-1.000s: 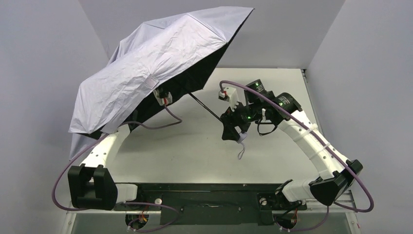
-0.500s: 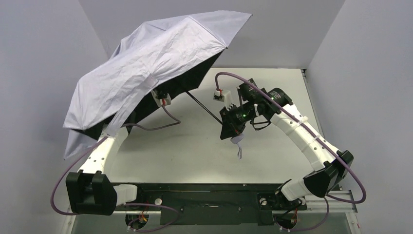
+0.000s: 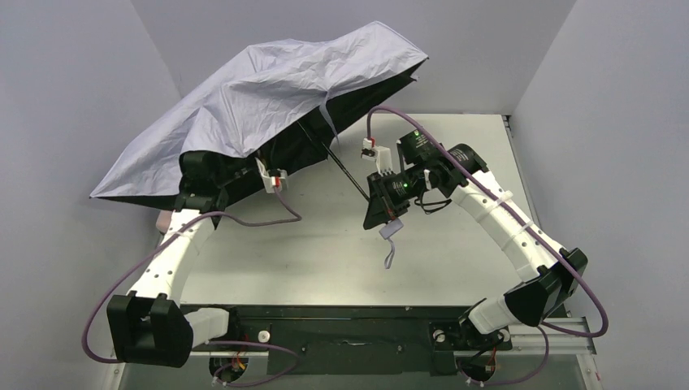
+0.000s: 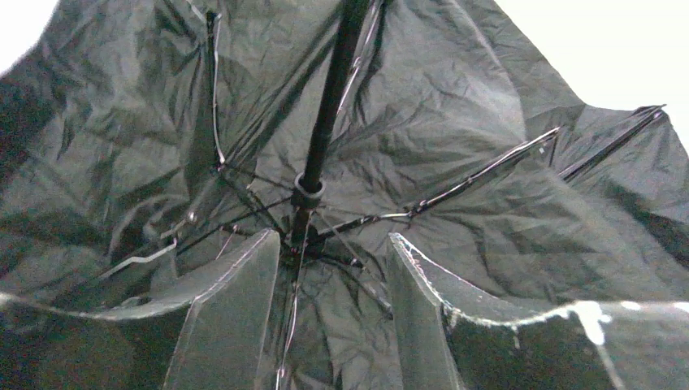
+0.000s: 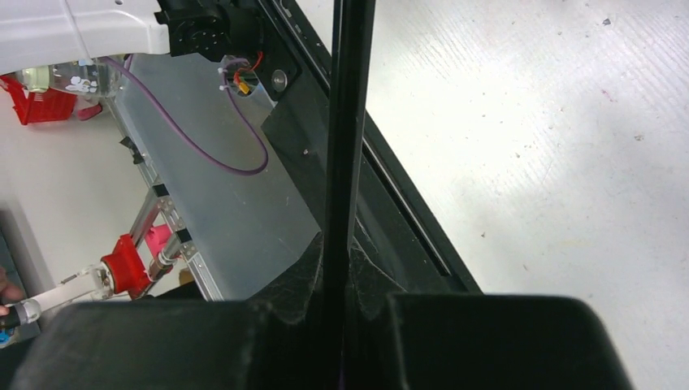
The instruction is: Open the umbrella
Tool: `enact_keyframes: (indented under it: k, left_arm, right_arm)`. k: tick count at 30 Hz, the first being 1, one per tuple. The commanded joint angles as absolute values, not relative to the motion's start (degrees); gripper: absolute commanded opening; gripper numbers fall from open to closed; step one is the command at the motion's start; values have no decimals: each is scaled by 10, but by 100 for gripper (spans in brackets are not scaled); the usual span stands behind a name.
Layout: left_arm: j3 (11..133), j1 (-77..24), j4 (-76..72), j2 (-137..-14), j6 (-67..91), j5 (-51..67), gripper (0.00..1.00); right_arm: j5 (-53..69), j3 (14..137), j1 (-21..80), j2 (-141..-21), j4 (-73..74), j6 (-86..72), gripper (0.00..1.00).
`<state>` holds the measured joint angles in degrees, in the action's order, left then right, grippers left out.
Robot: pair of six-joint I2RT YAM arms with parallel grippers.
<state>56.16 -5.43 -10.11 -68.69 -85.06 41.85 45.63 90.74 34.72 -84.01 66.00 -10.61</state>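
The overhead view showed the whole umbrella (image 3: 260,97): one canopy, spread and tilted, pale lilac side up, raised over the back left of the bench (image 3: 325,244). Its thin black shaft (image 3: 341,166) slanted down to the right hand (image 3: 380,213). Below that hand a small lilac handle (image 3: 392,230) stuck out, with a strap (image 3: 388,256) dangling from it.

The left wrist view showed the left hand (image 4: 333,317), which the canopy partly hid from above. Its two black fingers (image 4: 236,325) stood apart under the black inner fabric. The shaft (image 4: 329,106) and the hub where the ribs met lay in the gap beyond them, and neither finger touched anything.

The right wrist view showed the right hand (image 5: 337,276) clamped on the shaft (image 5: 349,122), with its dark fingers pressed together on either side of it. Past it lay the white bench (image 5: 528,162) and the black rail at the near edge.

The canopy also covered the upper end of the left arm (image 3: 175,252) and most of a pale pink object (image 3: 164,219) beside it.

In all there were two arms, two hands and one umbrella.
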Motion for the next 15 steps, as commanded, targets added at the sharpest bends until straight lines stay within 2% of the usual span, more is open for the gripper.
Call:
enact_keyframes:
  k: [1, 7, 15]
  left_arm:
    - [578, -83, -69, -680, -869, 424, 49]
    - [576, -122, -112, -704, -865, 393, 46]
    - [560, -158, -243, -751, -839, 310, 35]
  right_arm:
    - [490, 924, 356, -806, 574, -98, 0]
    - [494, 915, 367, -802, 572, -100, 0]
    - [490, 904, 382, -793, 573, -100, 0]
